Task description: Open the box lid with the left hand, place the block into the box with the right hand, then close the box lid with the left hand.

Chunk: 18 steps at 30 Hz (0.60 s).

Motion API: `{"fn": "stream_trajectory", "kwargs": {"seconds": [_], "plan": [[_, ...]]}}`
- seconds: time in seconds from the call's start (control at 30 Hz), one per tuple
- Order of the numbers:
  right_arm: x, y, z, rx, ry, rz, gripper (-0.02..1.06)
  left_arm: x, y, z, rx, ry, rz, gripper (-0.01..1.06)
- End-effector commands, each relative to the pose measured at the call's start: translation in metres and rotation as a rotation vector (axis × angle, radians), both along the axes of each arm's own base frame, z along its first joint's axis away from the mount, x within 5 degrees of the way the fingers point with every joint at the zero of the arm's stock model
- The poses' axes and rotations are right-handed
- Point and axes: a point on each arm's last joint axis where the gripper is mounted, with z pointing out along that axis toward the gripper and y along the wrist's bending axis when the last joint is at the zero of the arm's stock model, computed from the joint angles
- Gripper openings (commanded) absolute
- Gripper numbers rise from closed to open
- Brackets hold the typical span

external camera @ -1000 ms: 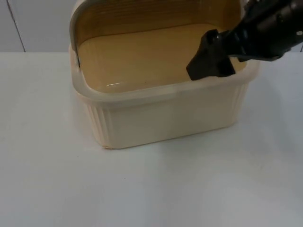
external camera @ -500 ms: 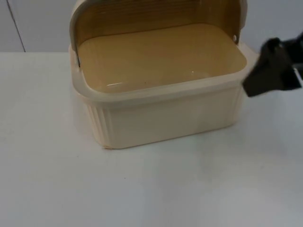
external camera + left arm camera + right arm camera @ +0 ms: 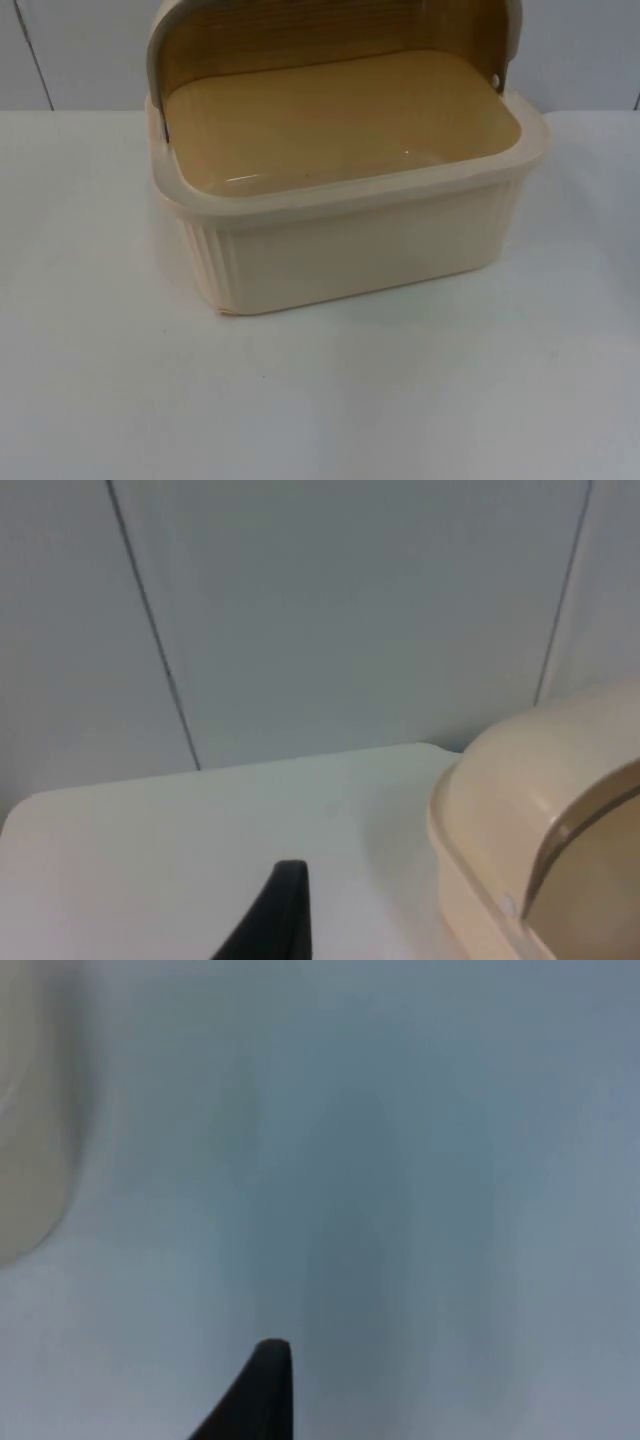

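Observation:
A cream ribbed box (image 3: 350, 250) stands at the back middle of the white table. Its opaque cream lid (image 3: 330, 30) is swung up and back, so the tan inside floor (image 3: 340, 120) lies bare with a few light glints on it. In the left wrist view my left gripper (image 3: 285, 915) hangs over the table to the left of the box (image 3: 530, 820), apart from it, waiting. In the blurred right wrist view my right gripper (image 3: 262, 1390) is above bare table, with a cream blur of the box (image 3: 30, 1110) off to one side.
The grey partition wall (image 3: 330, 610) rises right behind the box. White table top (image 3: 320, 400) stretches in front of the box and on both sides of it.
My right gripper was over the box's right rim, then drew back to the right past the box's side, and has now left the top view. The box and lid have not moved.

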Motion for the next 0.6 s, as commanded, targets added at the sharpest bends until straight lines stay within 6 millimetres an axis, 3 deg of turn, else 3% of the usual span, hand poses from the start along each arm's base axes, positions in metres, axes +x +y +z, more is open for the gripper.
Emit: {"fn": "stream_trajectory", "kwargs": {"seconds": [0.0,0.2,0.3,0.47,0.57], "plan": [[-0.005,-0.014,0.01,-0.03,-0.075,-0.052,1.05,0.0,-0.004,0.0,0.006,-0.008,-0.022,1.03],[-0.007,-0.037,0.033,-0.127,-0.175,-0.118,1.05,-0.001,-0.009,0.0,0.006,-0.016,-0.051,1.03],[-0.004,-0.04,0.061,-0.208,-0.254,-0.109,1.05,-0.001,-0.01,0.0,0.006,-0.016,-0.053,1.03],[-0.001,-0.036,0.099,-0.118,-0.406,-0.127,1.05,-0.001,-0.01,0.002,0.004,-0.032,-0.053,1.03],[0.001,-0.031,0.107,-0.056,-0.459,-0.103,1.05,-0.001,-0.01,0.002,0.003,-0.037,-0.053,1.03]]}}
